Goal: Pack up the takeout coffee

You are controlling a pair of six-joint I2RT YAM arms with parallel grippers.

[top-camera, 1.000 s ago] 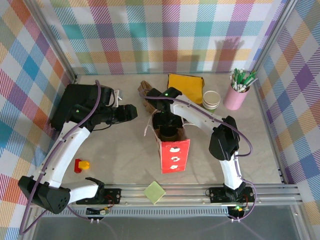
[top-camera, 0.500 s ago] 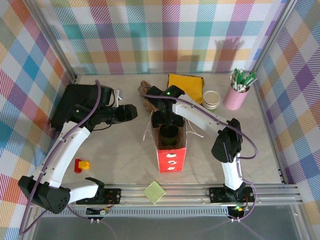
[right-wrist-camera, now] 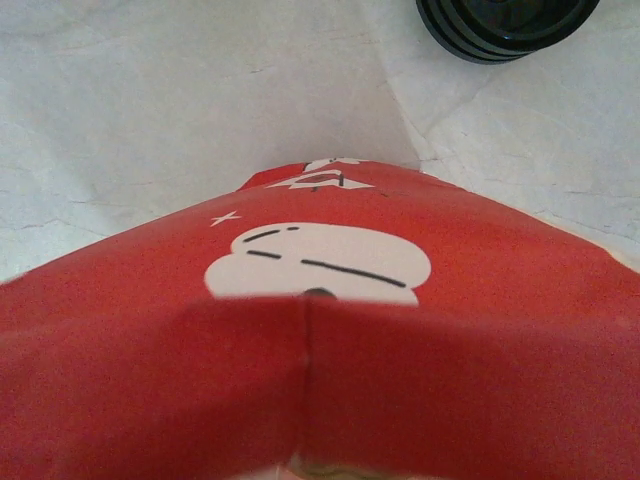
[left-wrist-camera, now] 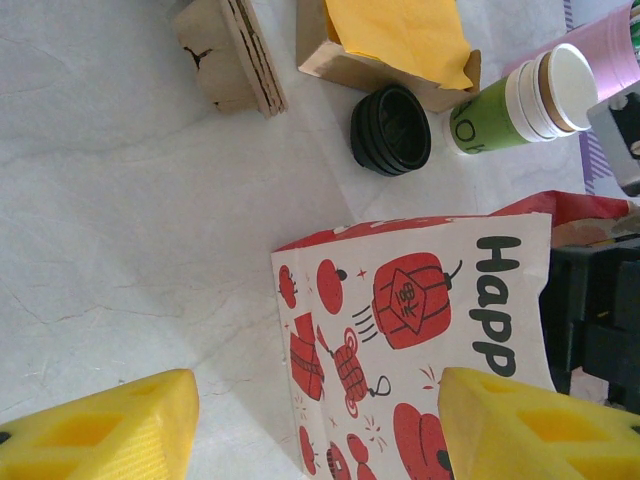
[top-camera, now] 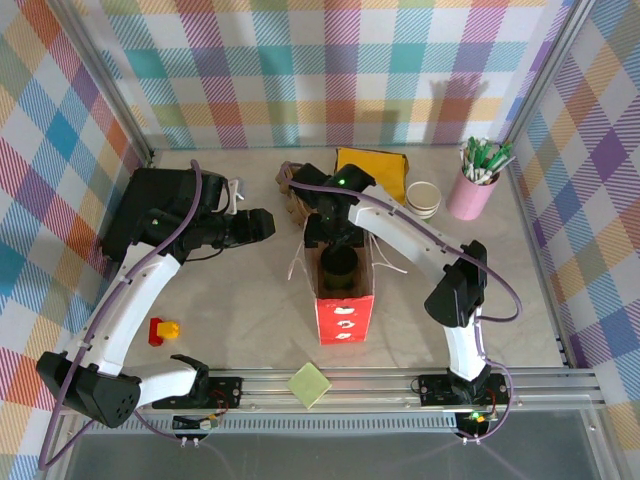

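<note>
Right gripper sat at the bag's rear rim; couldn't tell its jaw gap. Coffee stood inside the open bag, lid up. Left gripper was spread wide and empty, with bare table between it and the bag. Counted one bag, one cup stack, one pen cup.

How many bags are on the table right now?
1. A red bag stands open in the middle, and a cardboard box with something yellow on top stands just behind it. Nothing seems to hide another, though the arms cover some of the surface.
</note>
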